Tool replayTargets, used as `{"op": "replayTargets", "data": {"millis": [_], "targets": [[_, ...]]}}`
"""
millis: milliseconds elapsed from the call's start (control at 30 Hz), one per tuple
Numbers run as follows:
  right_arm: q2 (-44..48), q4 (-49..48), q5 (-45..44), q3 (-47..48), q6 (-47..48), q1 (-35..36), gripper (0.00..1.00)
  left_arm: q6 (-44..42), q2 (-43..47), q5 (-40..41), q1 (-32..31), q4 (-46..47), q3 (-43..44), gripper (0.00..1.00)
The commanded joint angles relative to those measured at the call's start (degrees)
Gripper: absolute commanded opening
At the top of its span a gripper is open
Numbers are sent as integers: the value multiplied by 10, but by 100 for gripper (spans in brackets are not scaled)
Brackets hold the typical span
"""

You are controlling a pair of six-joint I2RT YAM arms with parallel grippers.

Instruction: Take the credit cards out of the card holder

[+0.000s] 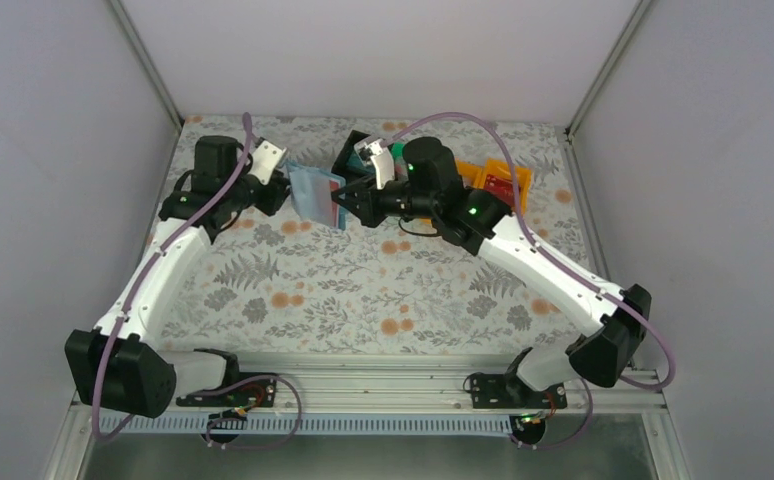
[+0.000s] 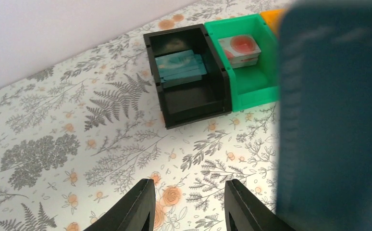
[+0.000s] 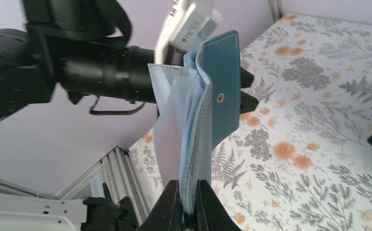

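far: black bin (image 2: 196,108), green bin (image 2: 254,96) block | near: table (image 1: 363,290) open below card holder (image 1: 315,195)

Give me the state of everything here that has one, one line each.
card holder: held upright off the table, flap open, pale sleeves showing
right hand: shut on the card holder's edge
left hand: open, beside the card holder, holding nothing
black bin: holds teal cards
green bin: holds pale cards with red marks
orange bin: something red inside

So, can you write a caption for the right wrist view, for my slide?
Right fingers pinch the lower edge of the blue card holder, held upright in front of the left arm.
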State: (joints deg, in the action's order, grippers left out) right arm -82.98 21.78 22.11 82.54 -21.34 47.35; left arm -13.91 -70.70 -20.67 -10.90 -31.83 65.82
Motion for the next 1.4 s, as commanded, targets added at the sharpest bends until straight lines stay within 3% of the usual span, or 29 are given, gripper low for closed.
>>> {"op": "replayTargets", "data": {"millis": [0, 167, 267, 467, 567, 633, 667, 800, 933, 1233, 1367], "targets": [[7, -41, 42, -13, -5, -6, 4, -20, 0, -29, 16, 1, 27, 37], [-3, -54, 29, -32, -36, -29, 4, -45, 25, -39, 26, -22, 50, 39], [-3, -87, 45, -45, -64, -47, 4, -67, 49, -22, 26, -31, 69, 46], [-17, -129, 14, -62, -115, -79, 4, -99, 72, -36, 24, -91, 141, 67], [-19, -148, 0, -70, -135, -79, 4, -70, 79, -26, -24, -88, 151, 78], [-18, -162, -3, -77, -144, -78, 4, -56, 69, -7, -68, -87, 152, 97], [-18, -166, -5, -80, -149, -78, 4, -50, 58, 6, -85, -85, 152, 100], [-18, -173, -6, -85, -156, -75, 4, -39, 17, 115, -145, -63, 141, 100], [-17, -174, -8, -88, -156, -71, 4, -39, -20, 161, -179, -59, 162, 100], [-20, -166, -2, -78, -152, -64, 4, -30, -62, 134, -191, -51, 175, 100], [-20, -162, 1, -71, -147, -59, 4, -34, -78, 159, -191, -45, 180, 100]]}}
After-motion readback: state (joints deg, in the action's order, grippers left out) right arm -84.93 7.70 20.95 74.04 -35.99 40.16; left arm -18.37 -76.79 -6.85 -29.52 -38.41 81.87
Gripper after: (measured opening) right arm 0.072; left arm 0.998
